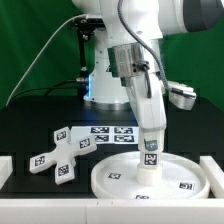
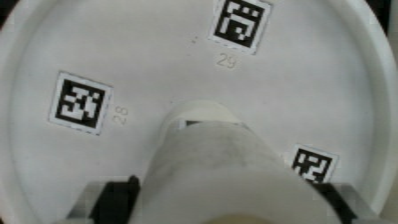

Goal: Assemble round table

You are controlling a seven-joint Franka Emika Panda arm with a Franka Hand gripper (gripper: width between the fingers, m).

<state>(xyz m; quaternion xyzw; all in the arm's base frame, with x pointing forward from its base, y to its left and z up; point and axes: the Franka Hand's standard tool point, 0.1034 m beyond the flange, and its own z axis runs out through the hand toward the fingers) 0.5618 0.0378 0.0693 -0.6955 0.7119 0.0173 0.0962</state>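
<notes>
1. Your post (image 1: 149, 150) stands with its lower end at the middle of the disc (image 1: 172, 165). It stands nearly upright, and a square tag shows on its lower part
2. In the wrist view the post (image 2: 214, 150) runs out from between the fingers toward the disc's (image 2: 160, 40) flat inner face, where three tags lie around it. You cannot tell from that view whether the tip touches
3. Your gripper (image 1: 138, 98) is closed narrow on the post's upper end, and a dark pad (image 2: 118, 197) sits tight against the post's side
4. The disc lies flat, rim up, on the black table (image 1: 30, 125), toward the exterior view's right
5. The foot (image 1: 60, 152) stands tilted on the table just beside the disc's rim, on the exterior view's left, apart from the post
6. The marker board (image 1: 110, 132) lies behind the disc and foot, and the arm hides part of it
</notes>
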